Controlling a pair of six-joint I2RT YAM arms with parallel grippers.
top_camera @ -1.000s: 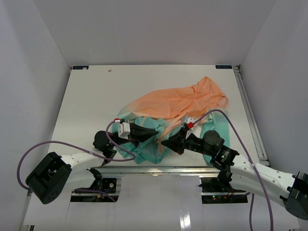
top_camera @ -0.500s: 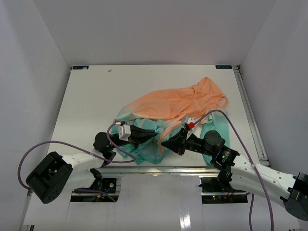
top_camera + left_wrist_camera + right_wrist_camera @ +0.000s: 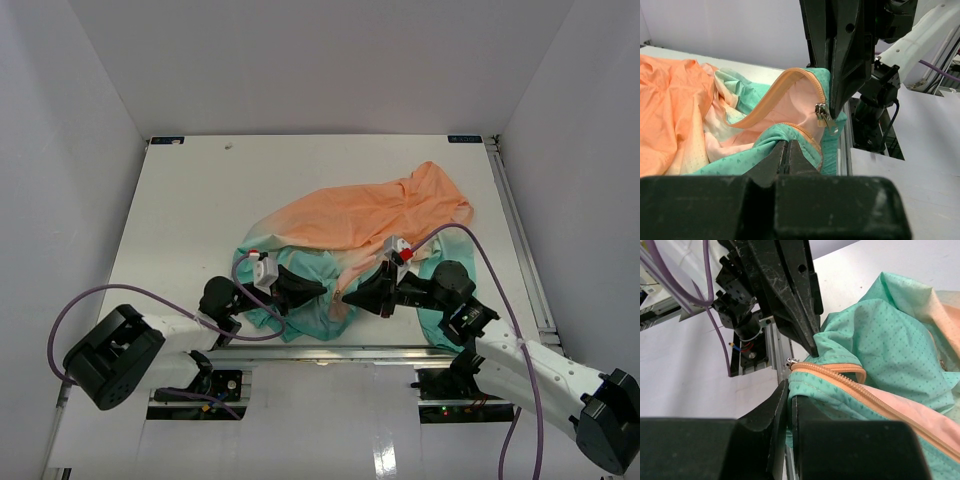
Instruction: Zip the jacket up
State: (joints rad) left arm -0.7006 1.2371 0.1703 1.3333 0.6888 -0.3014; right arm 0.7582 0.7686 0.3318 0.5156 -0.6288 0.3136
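The jacket (image 3: 370,215) lies crumpled on the white table, orange at the back right and teal toward the near edge. Both grippers meet at its teal hem. My left gripper (image 3: 325,290) (image 3: 787,145) is shut on a fold of teal hem just below the orange zipper tape (image 3: 770,102). My right gripper (image 3: 345,297) (image 3: 790,387) is shut on the teal hem on the other side, right under the zipper's end. The metal zipper slider (image 3: 824,116) (image 3: 792,361) sits between the two sets of fingertips. The zipper is open, showing pale pink lining.
An aluminium rail (image 3: 330,350) runs along the table's near edge, right beside the held hem. Purple cables (image 3: 130,295) loop off both arms. White walls enclose the table on three sides.
My left gripper has moved lower, while my right gripper has hardly moved. Both stay shut.
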